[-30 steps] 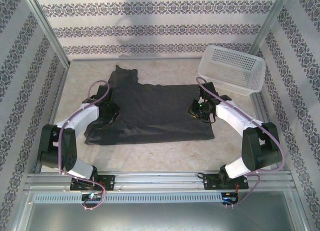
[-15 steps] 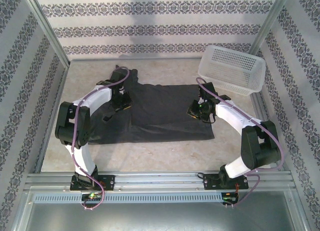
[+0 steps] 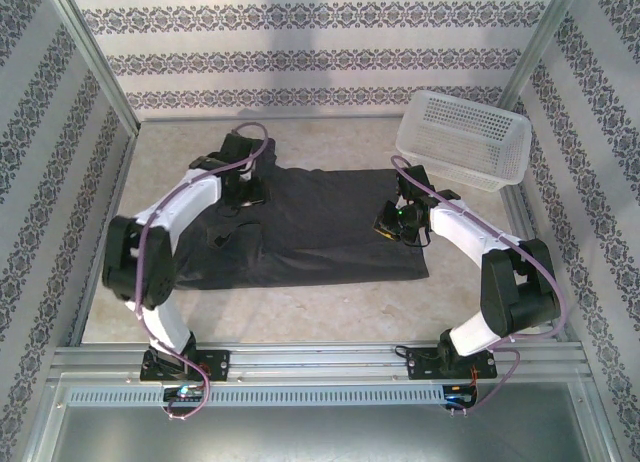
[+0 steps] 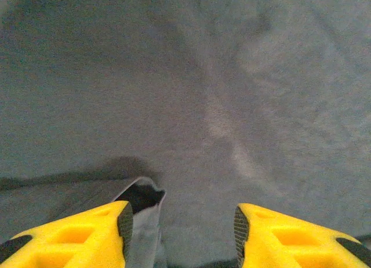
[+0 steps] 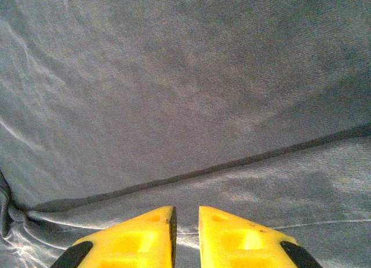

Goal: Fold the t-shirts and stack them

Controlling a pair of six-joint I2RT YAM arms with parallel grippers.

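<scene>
A dark charcoal t-shirt (image 3: 320,227) lies spread flat across the middle of the table. My left gripper (image 3: 247,190) hovers over its far left part. In the left wrist view this gripper (image 4: 182,224) is open, and a small flap of the t-shirt (image 4: 142,195) stands beside its left finger. My right gripper (image 3: 392,220) hovers over the shirt's right side. The right wrist view shows this gripper (image 5: 186,221) nearly closed, with nothing between its fingers.
A white mesh basket (image 3: 470,147) stands at the far right, just beyond the right arm. Patterned walls and metal frame posts close the table in on three sides. Bare tabletop (image 3: 300,307) runs along the shirt's near edge.
My left arm swung from the shirt's near left part to its far left part, and its gripper went from shut to open. The right arm has stayed put.
</scene>
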